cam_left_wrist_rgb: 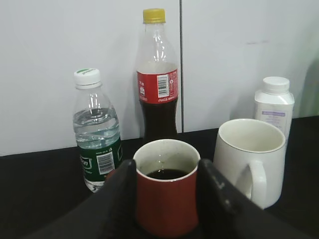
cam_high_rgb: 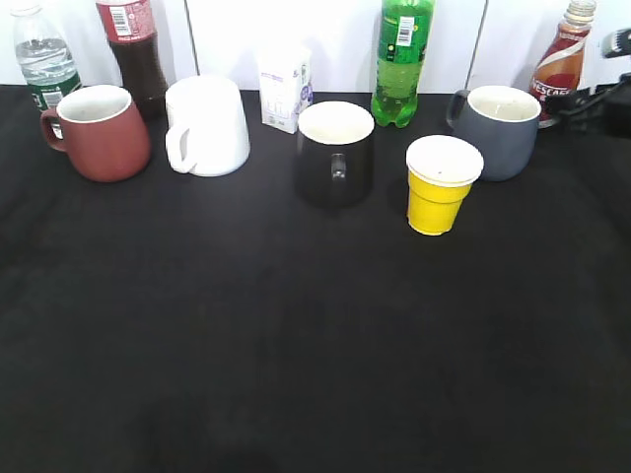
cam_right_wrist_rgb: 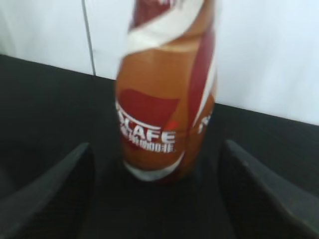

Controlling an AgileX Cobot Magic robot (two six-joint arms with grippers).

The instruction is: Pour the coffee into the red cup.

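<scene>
The red cup point(cam_high_rgb: 99, 133) stands at the far left of the black table. In the left wrist view the red cup point(cam_left_wrist_rgb: 167, 204) holds dark liquid. My left gripper point(cam_left_wrist_rgb: 166, 162) is well short of it and touches nothing; the gripper does not show in the exterior view. The coffee bottle point(cam_high_rgb: 562, 61) stands upright at the far right by the wall. In the right wrist view the coffee bottle point(cam_right_wrist_rgb: 167, 109) stands between the wide-apart fingers of my open right gripper point(cam_right_wrist_rgb: 155, 145), with a gap on each side. Dark parts of the right arm point(cam_high_rgb: 601, 94) show at the right edge.
A white mug point(cam_high_rgb: 207, 126), black mug point(cam_high_rgb: 335, 153), yellow cup point(cam_high_rgb: 439, 187) and grey mug point(cam_high_rgb: 503, 128) stand in a row. Behind them are a water bottle point(cam_high_rgb: 44, 59), cola bottle point(cam_high_rgb: 133, 49), small white bottle point(cam_high_rgb: 286, 87) and green bottle point(cam_high_rgb: 402, 59).
</scene>
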